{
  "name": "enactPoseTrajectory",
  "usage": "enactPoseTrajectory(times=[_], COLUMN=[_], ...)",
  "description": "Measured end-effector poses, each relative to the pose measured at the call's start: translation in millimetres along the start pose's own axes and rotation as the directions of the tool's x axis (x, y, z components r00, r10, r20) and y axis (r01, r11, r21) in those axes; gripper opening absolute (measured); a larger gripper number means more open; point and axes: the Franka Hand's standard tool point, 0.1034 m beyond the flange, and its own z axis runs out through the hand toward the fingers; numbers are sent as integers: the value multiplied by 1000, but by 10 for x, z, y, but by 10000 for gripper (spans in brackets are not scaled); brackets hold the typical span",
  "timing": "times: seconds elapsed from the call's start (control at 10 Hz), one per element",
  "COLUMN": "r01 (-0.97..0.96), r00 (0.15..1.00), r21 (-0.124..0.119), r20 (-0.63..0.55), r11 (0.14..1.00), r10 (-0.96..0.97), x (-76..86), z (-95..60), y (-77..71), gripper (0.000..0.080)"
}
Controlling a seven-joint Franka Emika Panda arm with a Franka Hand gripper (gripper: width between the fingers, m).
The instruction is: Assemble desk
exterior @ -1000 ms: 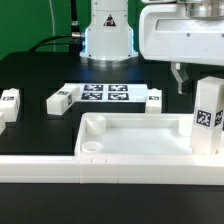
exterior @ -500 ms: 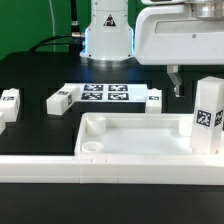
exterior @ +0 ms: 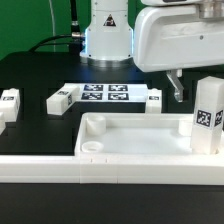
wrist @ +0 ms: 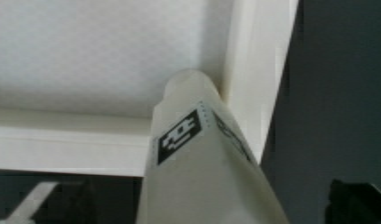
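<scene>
Desk top [exterior: 120,165]: your ref pt. Leg [exterior: 208,117]: upright at its corner, exterior view's right. Gripper [exterior: 177,92]: above its far rim, prob. clear of leg; jaws: spread.

The arm [exterior: 185,38] is reaching forward from its base [exterior: 108,30] at the back, and its bulky white wrist is filling the exterior view's upper right. The hand [exterior: 178,92] is pointing straight down and hanging in the air. Only one grey finger [exterior: 176,85] is showing, but the jaws are spread.
</scene>
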Motion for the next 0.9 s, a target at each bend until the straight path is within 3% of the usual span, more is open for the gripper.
enactPoseTrajectory(times=[0.4,0.6,0.7,0.8,0.9], r01=[296,335,334,334,332], r00=[955,942,943,943,943], r21=[-20,-22,-22,-22,-22], r20=[10,11,12,12,12], r11=[955,942,942,942,943], r10=[-295,-335,-334,-334,-331], x=[4,2,-1,-1,-2], z=[-6,-6,-4,-4,-4], y=[8,30,29,30,30], gripper=[649,649,538,538,311])
